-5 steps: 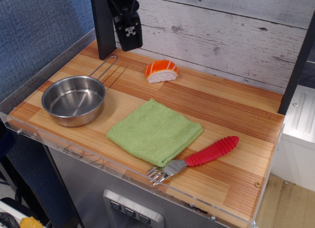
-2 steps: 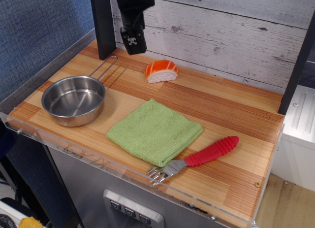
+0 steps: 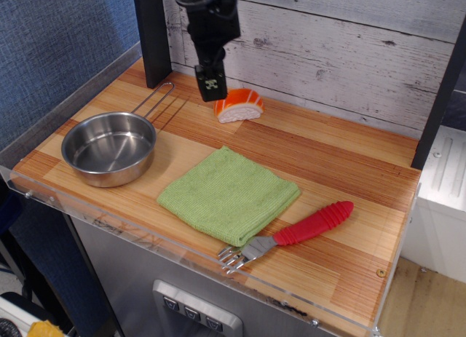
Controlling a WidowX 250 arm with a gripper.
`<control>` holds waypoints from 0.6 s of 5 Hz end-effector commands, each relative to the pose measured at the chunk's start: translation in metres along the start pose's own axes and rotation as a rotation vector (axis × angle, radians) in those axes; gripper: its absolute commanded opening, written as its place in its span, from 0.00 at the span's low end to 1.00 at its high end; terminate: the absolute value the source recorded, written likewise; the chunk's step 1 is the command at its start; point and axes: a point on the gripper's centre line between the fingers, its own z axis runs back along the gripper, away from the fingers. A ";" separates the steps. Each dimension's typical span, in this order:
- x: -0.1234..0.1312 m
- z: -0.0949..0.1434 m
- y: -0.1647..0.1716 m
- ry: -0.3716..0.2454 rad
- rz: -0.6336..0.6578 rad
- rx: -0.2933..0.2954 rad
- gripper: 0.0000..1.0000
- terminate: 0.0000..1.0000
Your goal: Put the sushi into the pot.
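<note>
The pot (image 3: 109, 148) stands at the left of the bench (image 3: 349, 206), with its wire handle pointing to the back right. The gripper (image 3: 212, 89) hangs just left of the sushi (image 3: 239, 105) — whether its jaws are apart or together I cannot tell. The sushi lies near the back wall, orange top up, long axis going left to right. In front lies a green cloth (image 3: 228, 193), then a fork (image 3: 291, 234) — red handle to the right.

Pot (image 3: 109, 148) left, sushi (image 3: 239, 105) behind cloth (image 3: 228, 193)
</note>
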 end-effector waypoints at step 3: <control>0.032 -0.038 0.016 0.040 0.055 0.018 1.00 0.00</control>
